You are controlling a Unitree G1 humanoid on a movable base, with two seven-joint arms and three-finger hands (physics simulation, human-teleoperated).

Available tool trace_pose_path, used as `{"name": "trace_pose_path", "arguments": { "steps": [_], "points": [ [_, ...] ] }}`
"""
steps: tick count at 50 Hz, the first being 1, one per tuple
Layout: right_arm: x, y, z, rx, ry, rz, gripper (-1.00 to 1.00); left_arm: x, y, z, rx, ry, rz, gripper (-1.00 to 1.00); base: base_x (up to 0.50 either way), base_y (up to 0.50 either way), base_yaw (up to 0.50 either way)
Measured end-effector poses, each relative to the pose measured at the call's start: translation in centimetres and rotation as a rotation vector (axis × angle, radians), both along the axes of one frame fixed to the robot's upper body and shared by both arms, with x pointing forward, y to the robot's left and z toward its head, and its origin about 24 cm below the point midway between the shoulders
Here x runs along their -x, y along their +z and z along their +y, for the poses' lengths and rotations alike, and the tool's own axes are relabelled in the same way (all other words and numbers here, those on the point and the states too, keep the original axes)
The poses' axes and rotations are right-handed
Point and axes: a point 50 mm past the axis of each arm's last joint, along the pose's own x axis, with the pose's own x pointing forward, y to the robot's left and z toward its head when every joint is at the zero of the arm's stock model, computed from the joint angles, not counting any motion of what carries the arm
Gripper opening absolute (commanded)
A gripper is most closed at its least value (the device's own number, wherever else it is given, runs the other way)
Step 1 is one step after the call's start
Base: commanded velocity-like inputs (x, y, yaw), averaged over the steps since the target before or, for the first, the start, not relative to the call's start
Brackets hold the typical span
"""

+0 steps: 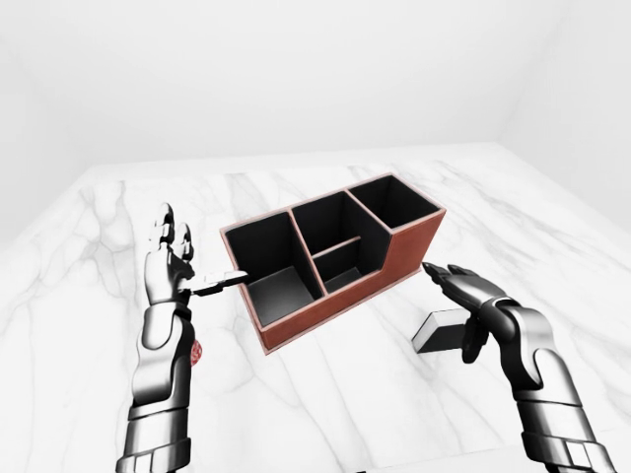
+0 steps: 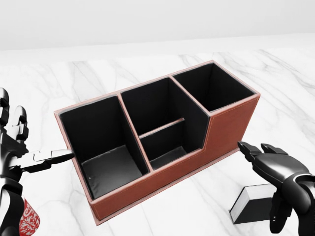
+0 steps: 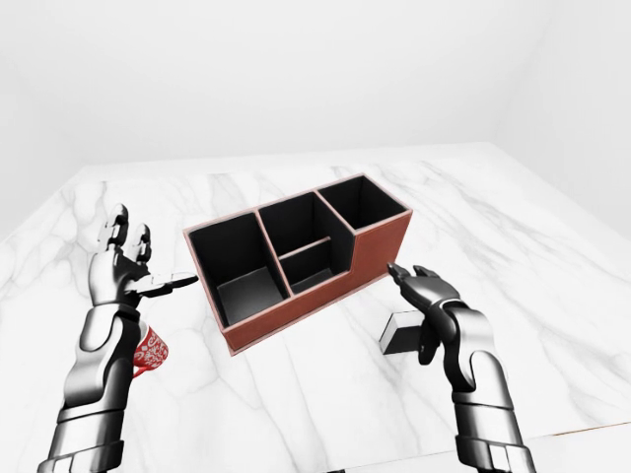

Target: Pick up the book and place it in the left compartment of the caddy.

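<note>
A reddish-brown caddy [image 2: 162, 179] with black-lined compartments stands on the marble table in the middle of the head view. Its left compartment [image 2: 106, 147] holds nothing. The book [image 2: 248, 205], black with a white page edge, stands upright on the table at the lower right, beside the caddy's right end. My right hand [image 2: 261, 184] hovers open just over the book, fingers spread toward the caddy, thumb hanging down across the book's right part. My left hand [image 2: 34, 140] is open at the left edge, thumb pointing at the caddy's left wall.
A red-and-white patterned cup [image 3: 150, 350] stands on the table under my left forearm. The marble table [image 1: 325, 414] spreads wide around the caddy, with its near edge [image 3: 592, 429] at the bottom of the eye views.
</note>
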Motion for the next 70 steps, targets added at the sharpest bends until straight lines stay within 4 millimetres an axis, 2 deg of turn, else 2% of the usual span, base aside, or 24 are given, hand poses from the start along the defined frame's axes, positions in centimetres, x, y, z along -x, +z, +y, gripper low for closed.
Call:
{"name": "trace_pose_path", "arguments": {
  "steps": [14,35,57,58,59,70],
  "points": [
    [-1.0,-1.9,0.0,0.032,-0.001,0.106,1.0,0.1,-0.5,0.3,-0.003,0.006,0.009,1.0,0.0,0.0,0.0],
    [-1.3,-3.4,-0.9,0.061,-0.021,0.196,1.0,0.3,-1.2,0.6,0.002,0.014,0.024,1.0,0.0,0.0,0.0],
    [-2.3,-3.8,-1.0,0.041,-0.031,0.154,1.0,0.6,-1.7,0.7,0.004,0.016,0.033,1.0,0.0,0.0,0.0],
    [-2.4,-3.8,-1.0,0.04,-0.032,0.152,0.38,0.6,-1.7,0.7,0.004,0.016,0.034,1.0,0.0,0.0,0.0],
    [-2.4,-3.8,-1.0,0.039,-0.032,0.15,-1.0,0.6,-1.7,0.7,0.004,0.016,0.034,1.0,0.0,0.0,0.0],
    [-2.7,-3.9,-1.0,0.048,-0.029,0.152,-1.0,0.6,-1.9,0.6,0.004,0.015,0.038,1.0,0.0,0.0,0.0]
  ]
}}
